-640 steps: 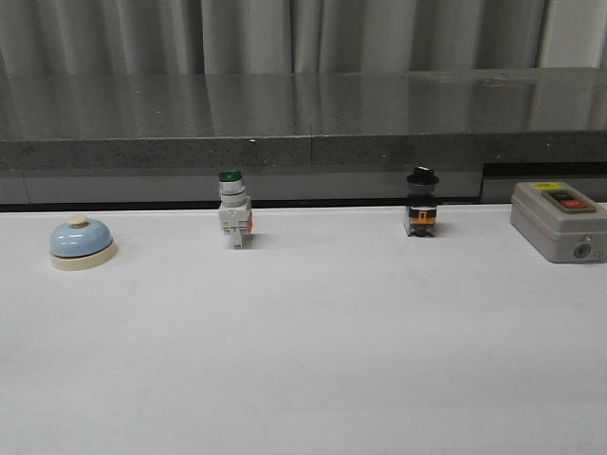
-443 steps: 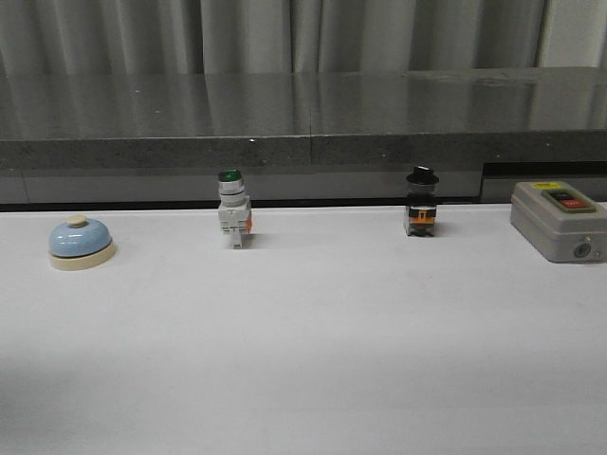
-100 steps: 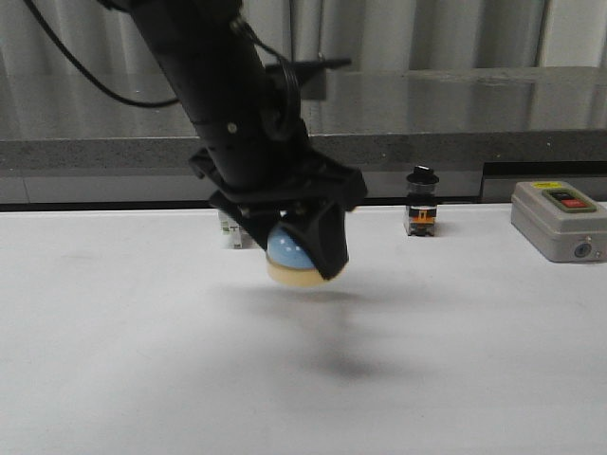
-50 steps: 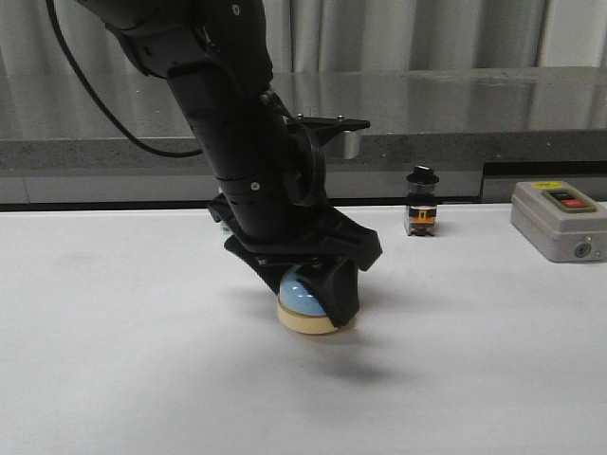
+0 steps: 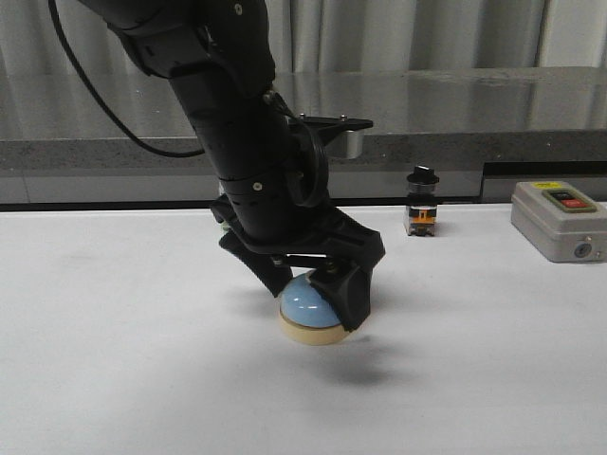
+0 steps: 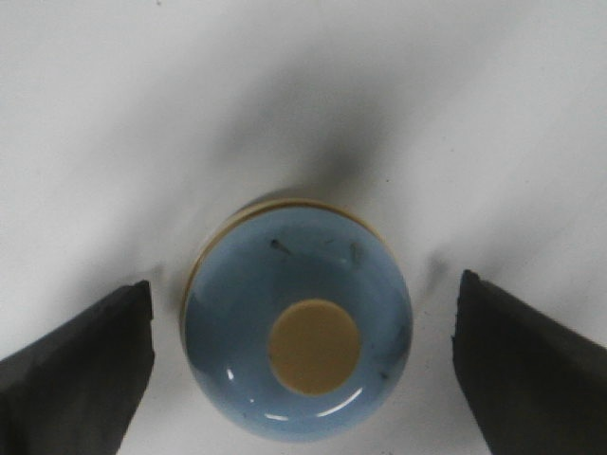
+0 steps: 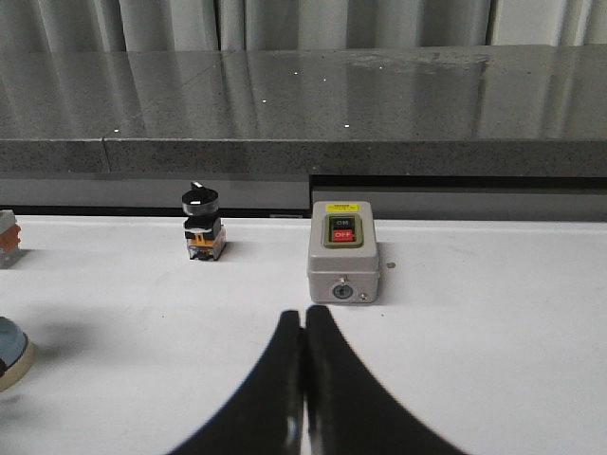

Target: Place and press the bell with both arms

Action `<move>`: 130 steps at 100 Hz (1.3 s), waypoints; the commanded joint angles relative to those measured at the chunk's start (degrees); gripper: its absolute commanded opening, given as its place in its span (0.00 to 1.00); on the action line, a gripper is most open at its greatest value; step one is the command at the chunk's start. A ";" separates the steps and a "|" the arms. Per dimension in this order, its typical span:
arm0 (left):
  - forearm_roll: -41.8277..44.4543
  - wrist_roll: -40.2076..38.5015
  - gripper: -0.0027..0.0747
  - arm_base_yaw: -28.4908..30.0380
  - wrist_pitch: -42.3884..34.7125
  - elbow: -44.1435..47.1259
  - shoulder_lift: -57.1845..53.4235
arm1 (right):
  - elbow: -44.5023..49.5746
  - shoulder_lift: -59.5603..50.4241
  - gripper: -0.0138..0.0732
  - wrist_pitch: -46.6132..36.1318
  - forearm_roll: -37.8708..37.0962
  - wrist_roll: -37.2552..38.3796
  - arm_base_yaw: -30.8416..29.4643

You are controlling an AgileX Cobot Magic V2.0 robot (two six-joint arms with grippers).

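The light-blue bell (image 5: 309,311) with its cream base stands on the white table, near the middle. My left gripper (image 5: 314,301) is right above it, open, with one black finger on each side. In the left wrist view the bell (image 6: 299,322) and its cream knob lie between the fingers (image 6: 81,370), and white table shows in the gap on each side. My right gripper (image 7: 303,318) is shut and empty, high over the table, pointing at the grey box. It is out of the front view. The bell's edge shows in the right wrist view (image 7: 9,353).
A grey box with red and green buttons (image 5: 558,220) stands at the far right and also shows in the right wrist view (image 7: 343,251). A black-capped switch (image 5: 422,201) stands at the back. The green-capped switch is mostly hidden behind my left arm (image 5: 237,123). A dark stone ledge (image 5: 455,114) runs along the back.
My left gripper came down with the bell, set it on the table and opened. Earlier it held the bell in the air.
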 commanded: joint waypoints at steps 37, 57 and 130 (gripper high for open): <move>-1.27 -2.34 0.84 2.07 -3.34 -1.38 -13.99 | -0.90 -0.46 0.09 -4.17 -0.51 -0.56 -0.25; -1.27 -2.98 0.84 7.61 -6.03 2.46 -23.33 | -0.90 -0.46 0.09 -4.17 -0.51 -0.56 -0.25; -1.37 -4.51 0.84 30.13 -20.14 42.38 -70.63 | -0.90 -0.46 0.09 -4.17 -0.51 -0.56 -0.25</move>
